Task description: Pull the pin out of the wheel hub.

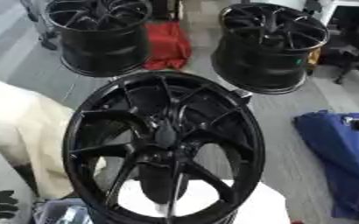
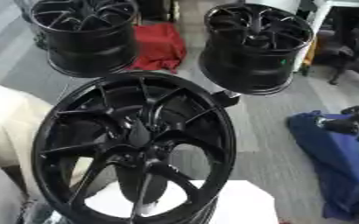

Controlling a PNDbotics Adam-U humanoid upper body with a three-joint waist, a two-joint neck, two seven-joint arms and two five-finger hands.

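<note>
A large black spoked wheel hub (image 1: 164, 148) lies flat in the foreground, its face turned up. At its centre a dark, tapered pin (image 1: 166, 132) sticks out, and it is hard to tell apart from the black spokes. At the right edge, over a blue cloth, a black shape that looks like my right hand (image 2: 345, 125) shows well to the right of the hub. It touches neither the hub nor the pin. What looks like my left hand is partly in sight at the bottom left.
Two more black wheel hubs stand behind, one at the back left (image 1: 98, 35) and one at the back right (image 1: 271, 46), with a red cloth (image 1: 167, 43) between them. A blue cloth (image 1: 339, 153) lies right, a cream cloth (image 1: 18, 131) left, and a white surface (image 1: 251, 205) below the hub.
</note>
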